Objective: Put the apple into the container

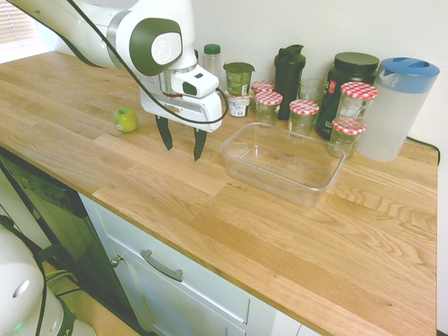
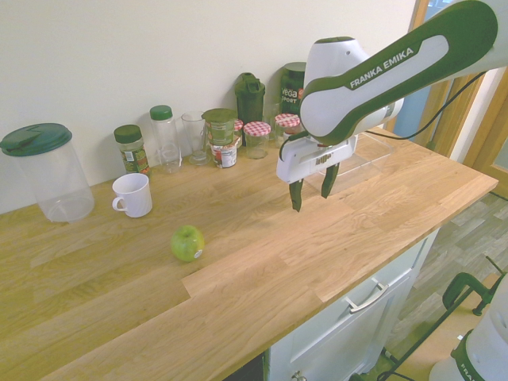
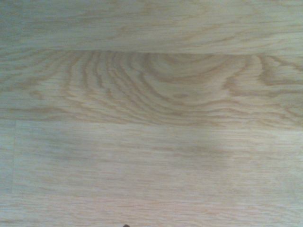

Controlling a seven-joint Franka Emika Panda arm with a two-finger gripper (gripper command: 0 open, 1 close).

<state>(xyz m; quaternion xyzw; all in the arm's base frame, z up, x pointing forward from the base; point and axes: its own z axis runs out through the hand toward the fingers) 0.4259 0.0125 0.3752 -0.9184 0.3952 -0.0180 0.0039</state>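
The yellow-green apple [image 1: 126, 120] [image 2: 187, 243] rests on the wooden counter, by itself. The clear shallow container [image 1: 283, 162] [image 2: 367, 152] stands empty near the jars at the back. My gripper [image 1: 183, 145] [image 2: 313, 193] hangs open above bare wood between the two, fingers pointing down, nothing between them. The apple lies a short way off on one side of it, the container close on the other. The wrist view shows only wood grain [image 3: 151, 113].
Along the wall stand checked-lid jars [image 1: 304, 108], a black shaker [image 1: 289, 70], green-lidded jars [image 2: 218, 136], a blue-lidded pitcher [image 1: 394, 106], a second pitcher [image 2: 46, 171] and a white mug [image 2: 133, 195]. The counter's front edge [image 1: 175, 234] drops to drawers.
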